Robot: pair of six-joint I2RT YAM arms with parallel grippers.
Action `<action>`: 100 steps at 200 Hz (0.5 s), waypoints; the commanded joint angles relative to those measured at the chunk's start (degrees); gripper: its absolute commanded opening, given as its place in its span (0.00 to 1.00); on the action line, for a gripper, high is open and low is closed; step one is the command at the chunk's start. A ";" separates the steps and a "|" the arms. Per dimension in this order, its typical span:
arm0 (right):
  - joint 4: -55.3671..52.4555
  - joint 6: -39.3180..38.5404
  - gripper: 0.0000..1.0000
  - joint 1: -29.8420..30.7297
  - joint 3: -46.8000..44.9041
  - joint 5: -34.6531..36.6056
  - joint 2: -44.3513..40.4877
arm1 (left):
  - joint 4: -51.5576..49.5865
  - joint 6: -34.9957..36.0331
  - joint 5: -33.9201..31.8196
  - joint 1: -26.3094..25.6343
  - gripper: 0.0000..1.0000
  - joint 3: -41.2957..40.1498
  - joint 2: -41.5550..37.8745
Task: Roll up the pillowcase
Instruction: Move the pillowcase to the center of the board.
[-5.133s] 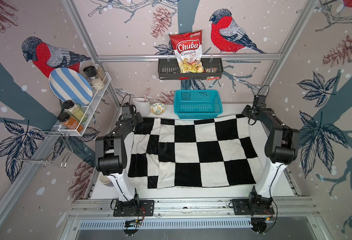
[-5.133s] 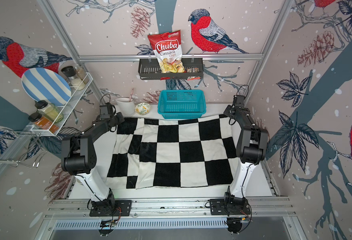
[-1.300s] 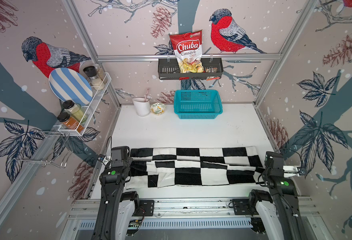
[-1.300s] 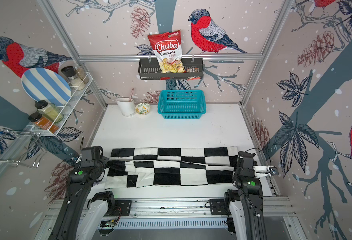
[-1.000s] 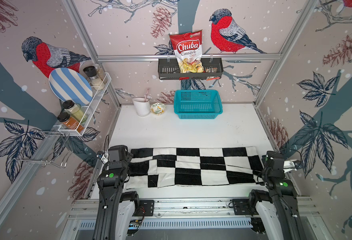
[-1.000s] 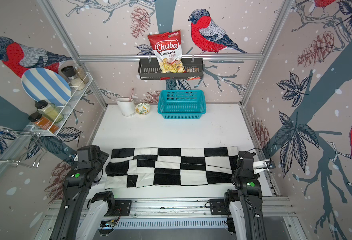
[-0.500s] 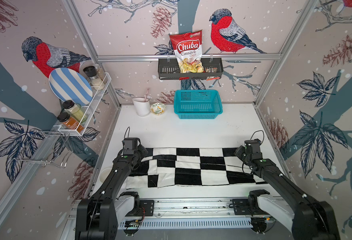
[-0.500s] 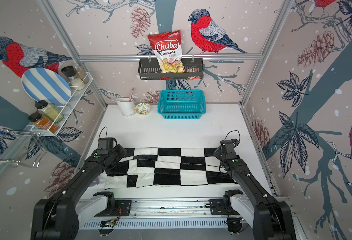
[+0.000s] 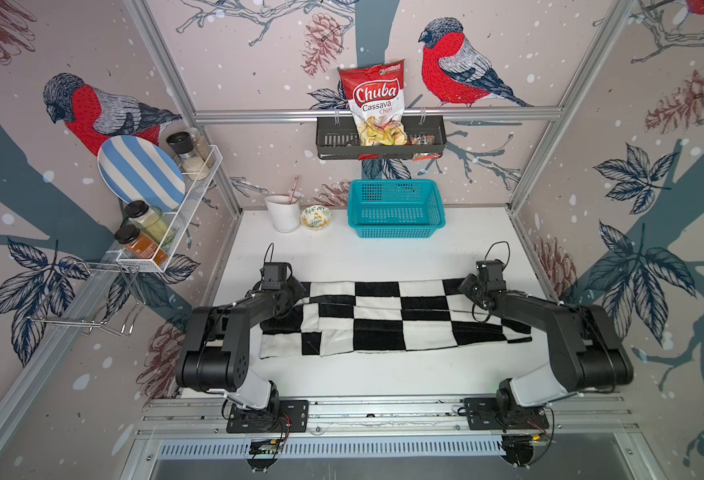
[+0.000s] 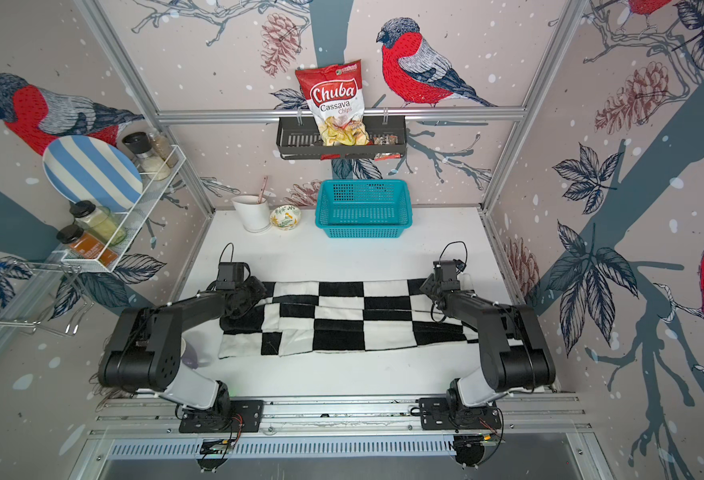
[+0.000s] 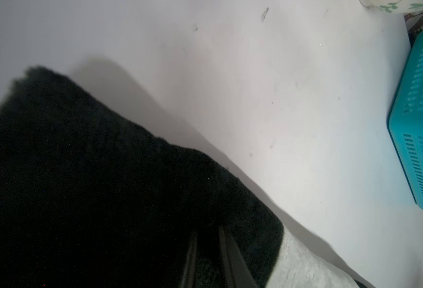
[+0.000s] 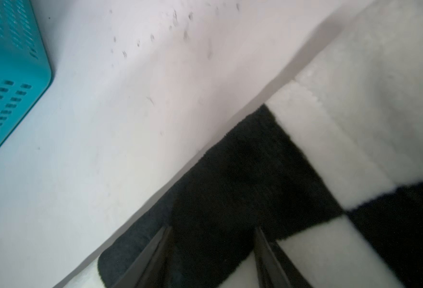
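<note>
Both arms have drawn back toward the front rail from their outstretched poses at the back of the table and now reach the far edge of the cloth, one at each end. Over the same stretch the plush black-and-white checkerboard pillowcase (image 9: pixel 383 316) has gone from lying spread right up to the teal plastic mesh basket (image 9: pixel 396 232) to a narrow, layered band across the near half of the white tabletop (image 9: pixel 362 257), well apart from the basket.

On my left wrist view the left gripper (image 11: pixel 206 230) has its jaws drawn nearly together with black pile pinched between them, so I read it as clamped on the pillowcase corner. The right gripper (image 12: pixel 212 228) stands wider, straddling the black corner at the other end; I can't tell whether it is biting yet.

I judge the job roughly halfway. The band is flat and loose, with overlapping layers showing in both top views and a slack flap at the near left. What remains is another turn or two toward me to get a real roll.
</note>
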 commanded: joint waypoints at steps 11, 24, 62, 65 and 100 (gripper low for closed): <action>-4.77 -2.09 0.59 -0.26 9.39 -2.85 8.75 | -2.20 2.67 -2.70 0.00 0.19 9.65 7.84; -6.33 -2.77 0.60 -0.69 14.08 -2.87 11.87 | -3.80 3.74 -3.52 -0.05 0.19 13.83 10.19; -10.12 -5.16 0.72 -0.89 22.31 -1.84 14.00 | -14.39 8.72 -6.85 0.02 0.29 24.60 9.47; -10.32 -5.33 0.72 -0.88 22.58 -1.73 13.76 | -15.53 9.04 -7.26 -0.04 0.31 25.23 9.13; -12.14 -6.61 0.78 -0.71 22.93 -0.01 10.26 | -27.50 13.31 -10.94 1.08 0.35 27.00 5.60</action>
